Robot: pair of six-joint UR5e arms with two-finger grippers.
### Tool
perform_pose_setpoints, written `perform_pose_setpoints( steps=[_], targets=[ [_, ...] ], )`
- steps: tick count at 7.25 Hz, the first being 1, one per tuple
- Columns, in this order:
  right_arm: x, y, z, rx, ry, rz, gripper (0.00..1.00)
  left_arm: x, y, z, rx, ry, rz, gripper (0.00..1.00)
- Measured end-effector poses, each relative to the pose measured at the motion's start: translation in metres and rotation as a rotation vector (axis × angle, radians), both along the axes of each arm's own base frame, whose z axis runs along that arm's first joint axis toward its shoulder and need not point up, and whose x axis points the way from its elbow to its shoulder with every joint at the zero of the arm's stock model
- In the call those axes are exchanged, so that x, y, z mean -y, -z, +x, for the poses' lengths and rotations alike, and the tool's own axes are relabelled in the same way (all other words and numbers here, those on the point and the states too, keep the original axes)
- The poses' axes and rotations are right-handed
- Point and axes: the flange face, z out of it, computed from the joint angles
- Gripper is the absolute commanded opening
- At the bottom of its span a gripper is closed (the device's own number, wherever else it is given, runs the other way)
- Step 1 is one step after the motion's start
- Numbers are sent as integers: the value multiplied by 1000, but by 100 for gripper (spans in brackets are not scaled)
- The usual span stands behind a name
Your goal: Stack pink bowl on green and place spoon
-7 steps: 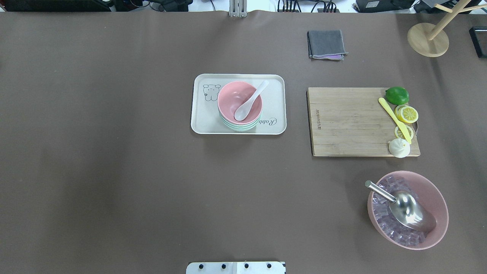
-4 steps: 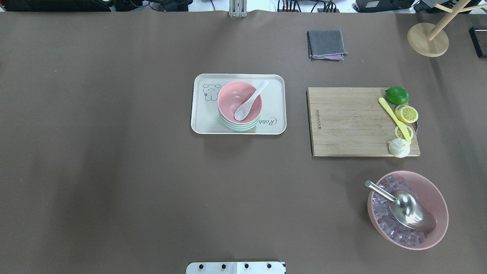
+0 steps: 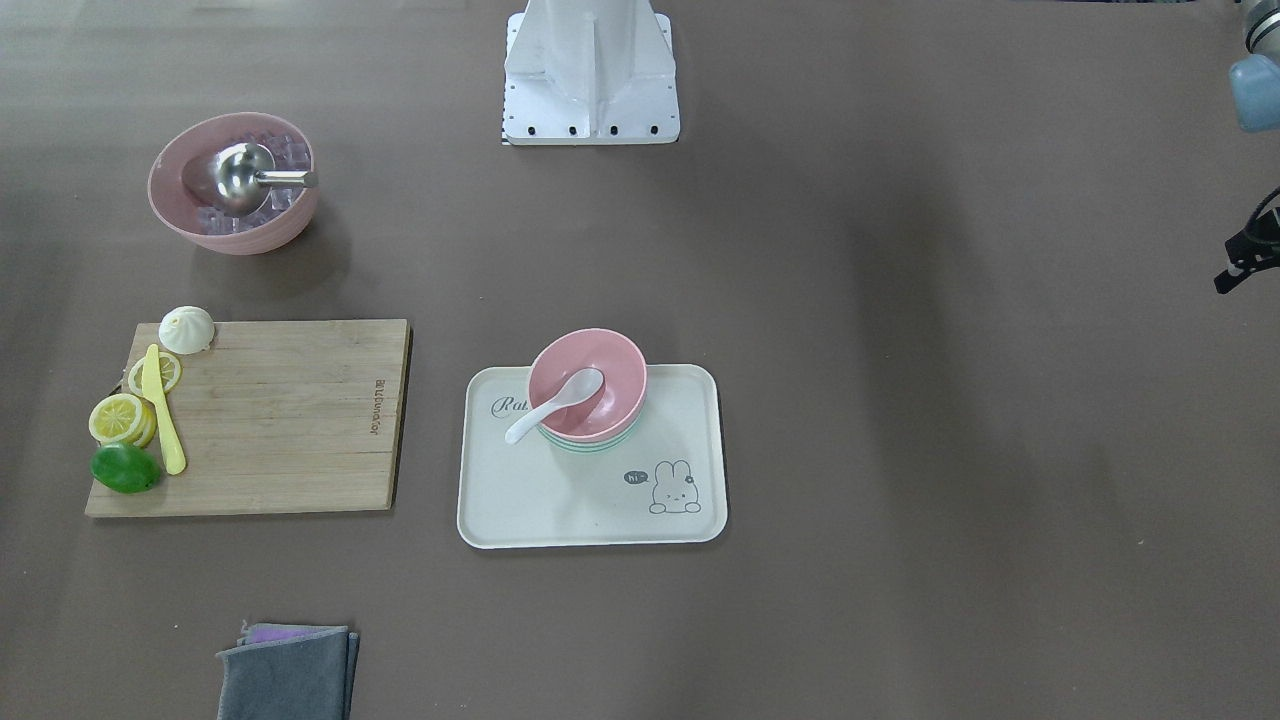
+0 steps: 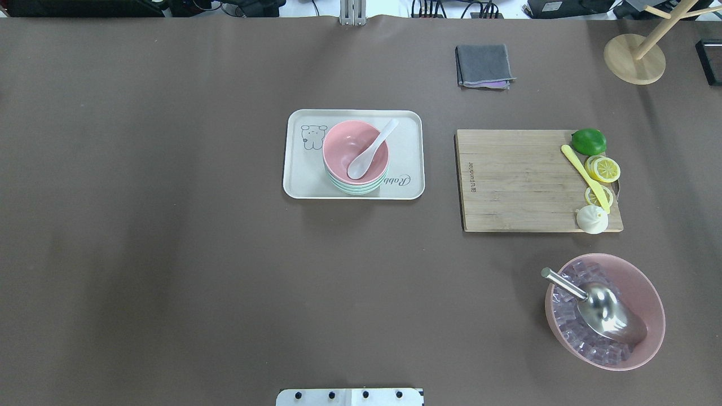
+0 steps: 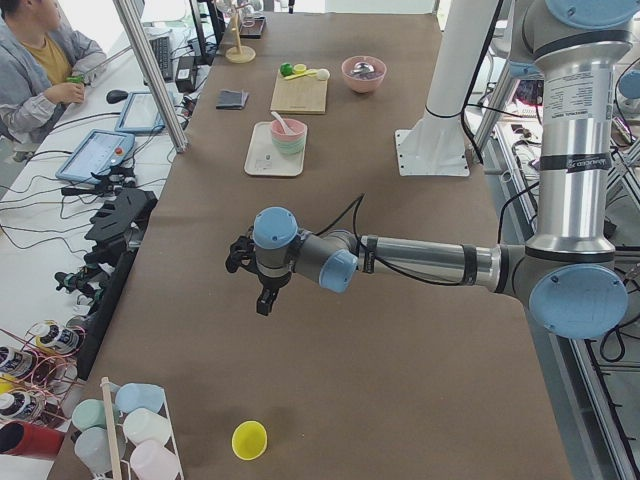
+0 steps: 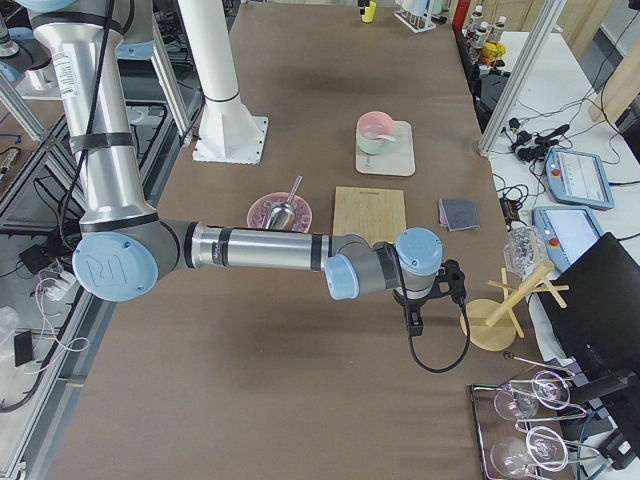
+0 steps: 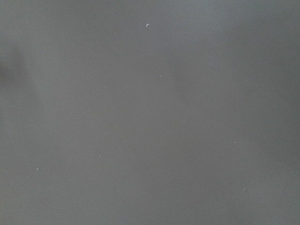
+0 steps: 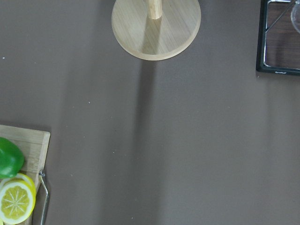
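Note:
A small pink bowl (image 4: 343, 142) sits nested on top of a pale green bowl (image 4: 355, 190) on a cream tray (image 4: 304, 177) at the table's middle. A white spoon (image 4: 372, 148) lies in the pink bowl with its handle over the rim. The front view shows the same stack (image 3: 612, 365), the green bowl (image 3: 585, 445), the spoon (image 3: 555, 403) and the tray (image 3: 580, 505). My left gripper (image 5: 262, 298) hangs over bare table far to the left. My right gripper (image 6: 412, 318) hangs near the wooden stand, far right. Both show only in the side views, and they are open.
A wooden cutting board (image 4: 513, 180) with a lime, lemon slices, a yellow knife and a bun lies right of the tray. A large pink bowl (image 4: 648, 287) holds ice cubes and a metal scoop. A grey cloth (image 4: 484, 65) and a wooden stand (image 4: 634, 59) are at the back.

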Motion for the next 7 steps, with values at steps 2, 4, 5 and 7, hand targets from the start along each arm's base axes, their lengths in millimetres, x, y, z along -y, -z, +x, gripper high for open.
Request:
perform_pose_setpoints(
  steps=[2,4,5,7],
  targets=[
    [-7,-7,0,3,0,-11,100,-4,-3,0,-14,21,-38,98],
    [-9,-7,0,-3,-1,-11,100,-6,-3,2,-42,9,-51,98],
    [-9,-8,0,-2,-1,-11,100,-6,0,2,-47,6,-46,98],
    [-10,-7,0,3,0,-11,100,-6,7,3,-48,5,-30,98]
  ],
)
